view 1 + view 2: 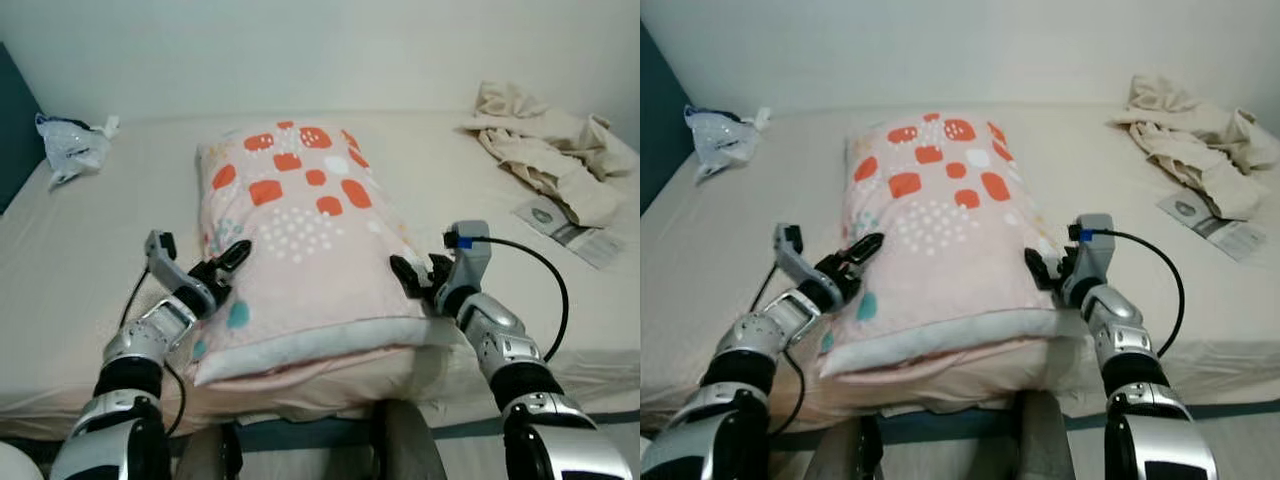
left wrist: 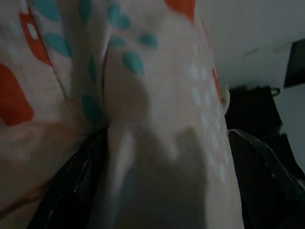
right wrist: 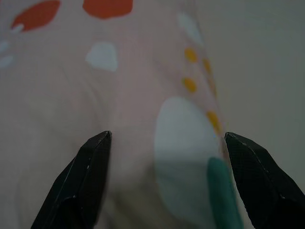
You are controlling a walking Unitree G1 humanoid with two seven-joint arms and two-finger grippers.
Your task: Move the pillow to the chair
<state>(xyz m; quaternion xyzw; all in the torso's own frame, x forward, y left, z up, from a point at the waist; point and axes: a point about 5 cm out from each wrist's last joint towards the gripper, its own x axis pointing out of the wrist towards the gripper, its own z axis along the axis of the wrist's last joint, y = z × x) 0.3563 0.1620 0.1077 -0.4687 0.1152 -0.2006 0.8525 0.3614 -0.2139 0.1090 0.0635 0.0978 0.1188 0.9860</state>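
A pink pillow (image 1: 300, 250), printed with orange, white and teal shapes, is lying lengthwise on the bed (image 1: 120, 240), its near end sitting at the bed's front edge. The left gripper (image 1: 222, 265) is pressing in at the pillow's 8 o'clock side, and in the left wrist view its jaws are standing spread with a fold of the pillow bulging between them, the fabric touching both black fingers (image 2: 71, 181). The right gripper (image 1: 415, 275) is sitting at the pillow's 4 o'clock side; in the right wrist view its jaws are released and set wide, with the pillow's edge lying between the fingertips (image 3: 95, 143), and I cannot tell whether they are touching it. Neither pair is clenched on the cloth.

At the bed's 10 o'clock corner a crumpled plastic bag (image 1: 72, 145) is resting, well apart from the pillow. At 2 o'clock a heap of beige cloth (image 1: 545, 150) is lying, with a printed leaflet (image 1: 572, 228) just beside it toward 3 o'clock.
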